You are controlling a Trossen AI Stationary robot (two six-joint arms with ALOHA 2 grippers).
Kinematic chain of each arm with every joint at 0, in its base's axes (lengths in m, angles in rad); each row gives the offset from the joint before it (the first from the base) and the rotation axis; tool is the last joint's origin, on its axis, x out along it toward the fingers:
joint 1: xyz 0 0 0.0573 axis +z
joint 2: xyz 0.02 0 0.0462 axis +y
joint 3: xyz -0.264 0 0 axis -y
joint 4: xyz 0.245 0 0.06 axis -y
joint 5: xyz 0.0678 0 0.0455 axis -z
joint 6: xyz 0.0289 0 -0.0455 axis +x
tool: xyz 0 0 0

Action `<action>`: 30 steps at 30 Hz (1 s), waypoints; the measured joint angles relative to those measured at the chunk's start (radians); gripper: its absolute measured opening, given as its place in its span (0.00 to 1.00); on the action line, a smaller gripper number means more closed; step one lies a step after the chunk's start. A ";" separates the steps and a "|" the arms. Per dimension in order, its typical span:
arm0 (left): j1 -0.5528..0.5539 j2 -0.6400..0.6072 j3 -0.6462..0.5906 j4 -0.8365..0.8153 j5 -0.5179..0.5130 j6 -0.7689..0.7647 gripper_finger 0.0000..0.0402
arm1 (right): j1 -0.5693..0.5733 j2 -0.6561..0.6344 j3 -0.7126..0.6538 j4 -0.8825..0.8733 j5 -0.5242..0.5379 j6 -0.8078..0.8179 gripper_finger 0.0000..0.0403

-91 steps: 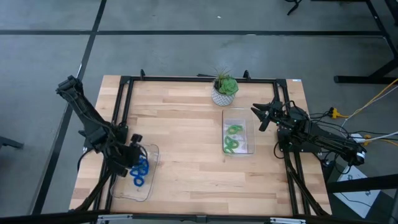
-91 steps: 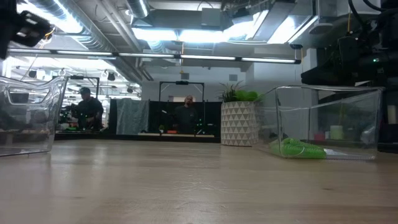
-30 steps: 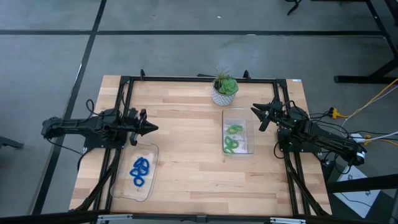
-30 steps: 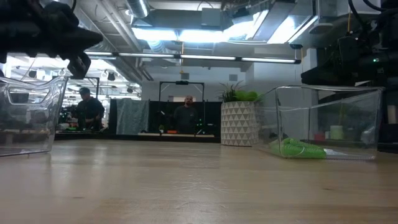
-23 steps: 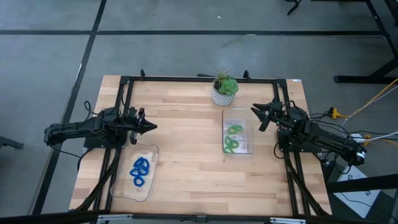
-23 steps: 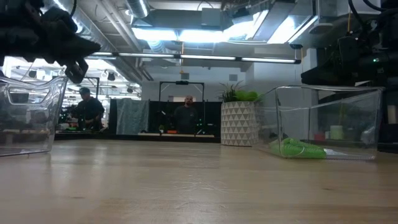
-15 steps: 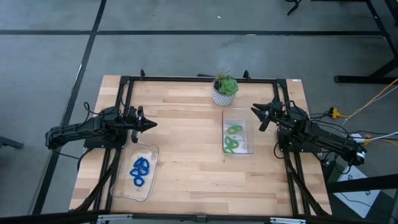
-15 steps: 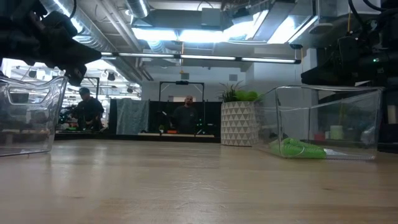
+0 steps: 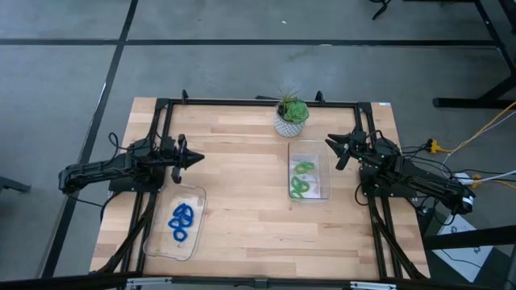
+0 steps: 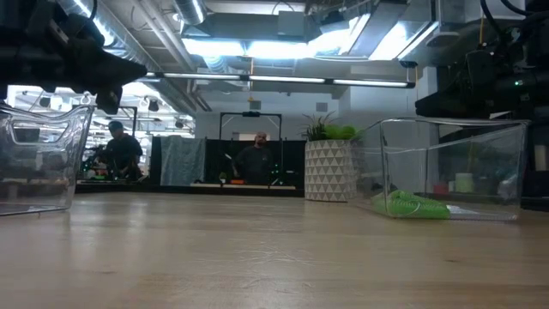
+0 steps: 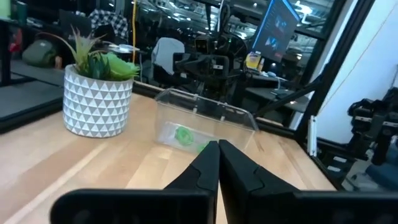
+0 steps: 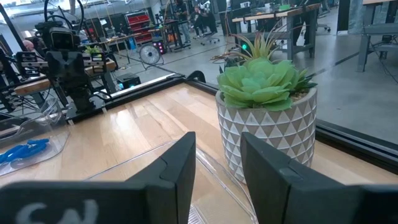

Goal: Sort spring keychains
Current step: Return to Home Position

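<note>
Several blue spring keychains (image 9: pixel 181 222) lie in a clear tray (image 9: pixel 160 248) at the table's near left. Light green spring keychains (image 9: pixel 301 179) lie in a second clear tray (image 9: pixel 324 169) right of centre, also seen as green keychains (image 10: pixel 410 206) in the low view. My left gripper (image 9: pixel 200 159) hovers shut and empty above the table's left side, beyond the blue tray, pointing right. My right gripper (image 9: pixel 330 151) hovers open and empty at the right, just past the green tray's far right corner.
A green potted plant (image 9: pixel 291 118) in a white patterned pot stands at the table's far middle, just beyond the green tray. A black frame (image 9: pixel 258 101) runs along the table's far, left and right edges. Bare wood (image 9: pixel 242 185) lies between the two trays.
My left gripper has swung a little toward the table's far edge, closing, rising and turning level. My right gripper and the keychains have kept still.
</note>
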 joint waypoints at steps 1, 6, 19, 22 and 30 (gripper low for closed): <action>0.000 0.000 0.000 -0.001 -0.007 0.006 0.01 | 0.000 0.000 0.000 0.000 0.000 0.000 0.31; 0.000 0.000 0.000 -0.002 -0.008 0.007 0.02 | 0.000 0.000 0.000 0.000 0.000 0.000 0.31; 0.000 0.001 0.000 -0.002 -0.009 0.004 0.02 | 0.000 0.000 0.000 0.000 0.000 0.000 0.31; 0.000 0.001 0.000 -0.002 -0.009 0.004 0.02 | 0.000 0.000 0.000 0.000 0.000 0.000 0.31; 0.000 0.001 0.000 -0.002 -0.008 0.004 0.03 | 0.000 0.000 0.000 0.000 0.000 0.000 0.31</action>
